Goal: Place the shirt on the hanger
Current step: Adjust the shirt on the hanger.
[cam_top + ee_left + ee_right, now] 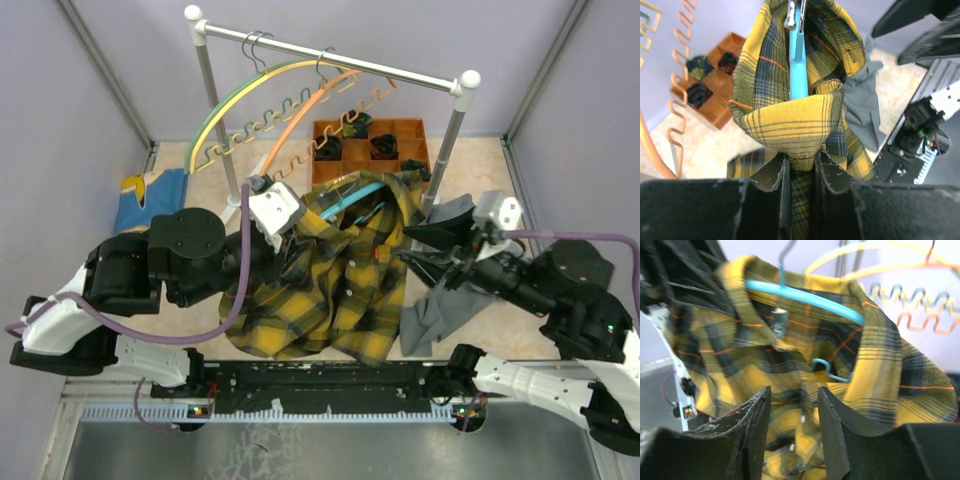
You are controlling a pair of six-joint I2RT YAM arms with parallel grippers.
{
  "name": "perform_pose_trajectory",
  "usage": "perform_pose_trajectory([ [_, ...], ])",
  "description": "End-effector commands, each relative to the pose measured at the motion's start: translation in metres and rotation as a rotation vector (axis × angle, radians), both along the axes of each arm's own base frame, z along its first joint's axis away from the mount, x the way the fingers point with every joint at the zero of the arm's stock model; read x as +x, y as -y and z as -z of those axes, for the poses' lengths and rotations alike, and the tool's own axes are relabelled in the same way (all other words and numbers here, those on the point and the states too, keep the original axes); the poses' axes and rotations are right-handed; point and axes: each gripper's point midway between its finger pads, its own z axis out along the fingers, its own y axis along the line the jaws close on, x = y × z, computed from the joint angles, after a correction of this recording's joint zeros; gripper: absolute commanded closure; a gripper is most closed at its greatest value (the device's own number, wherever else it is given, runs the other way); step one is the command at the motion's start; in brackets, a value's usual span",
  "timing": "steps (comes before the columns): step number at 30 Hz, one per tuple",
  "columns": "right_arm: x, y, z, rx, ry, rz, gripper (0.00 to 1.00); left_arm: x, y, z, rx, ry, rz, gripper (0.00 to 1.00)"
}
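The yellow and black plaid shirt [320,285] hangs in a bunch between the two arms, its collar draped over the light blue hanger [362,190]. My left gripper [290,225] is shut on a fold of the shirt [790,125] just below the hanger [798,70], with plaid cloth pinched between its jaws [801,160]. My right gripper [405,255] stands open right in front of the shirt [740,350]. Its fingers have a gap with nothing clamped in it [794,395]. The hanger [805,297] shows inside the collar, one hooked end poking out.
A clothes rack [330,55] at the back carries a green hanger [230,100] and an orange hanger [300,115]. An orange crate [405,130] with dark items stands behind the shirt. A grey garment [440,300] lies at the right, a blue cloth [150,195] at the left.
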Motion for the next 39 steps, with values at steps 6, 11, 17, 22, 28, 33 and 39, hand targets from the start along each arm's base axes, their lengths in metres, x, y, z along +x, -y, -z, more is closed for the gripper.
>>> perform_pose_trajectory([
  [6, 0.001, 0.070, -0.069, 0.178, 0.113, 0.219, 0.53, 0.009, -0.063, -0.141, -0.298, 0.206, -0.041, 1.00],
  [11, 0.031, 0.076, -0.003, 0.054, -0.007, 0.391, 0.46, 0.007, -0.088, -0.172, -0.398, 0.273, -0.037, 1.00],
  [17, 0.041, 0.040, 0.057, 0.186, -0.190, 0.361, 0.35, 0.001, -0.094, -0.175, -0.419, 0.276, -0.002, 1.00],
  [22, 0.065, 0.021, 0.080, 0.293, -0.240, 0.422, 0.29, -0.003, -0.090, -0.168, -0.410, 0.259, 0.023, 1.00],
  [28, 0.103, 0.020, 0.090, 0.258, -0.140, 0.599, 0.29, -0.015, -0.085, -0.165, -0.412, 0.238, 0.099, 1.00],
  [33, 0.125, 0.040, 0.095, 0.214, -0.054, 0.782, 0.32, -0.025, -0.076, -0.151, -0.371, 0.213, 0.173, 1.00],
  [39, 0.135, 0.073, 0.083, 0.174, 0.010, 0.863, 0.82, -0.044, -0.073, -0.140, -0.348, 0.184, 0.287, 1.00],
])
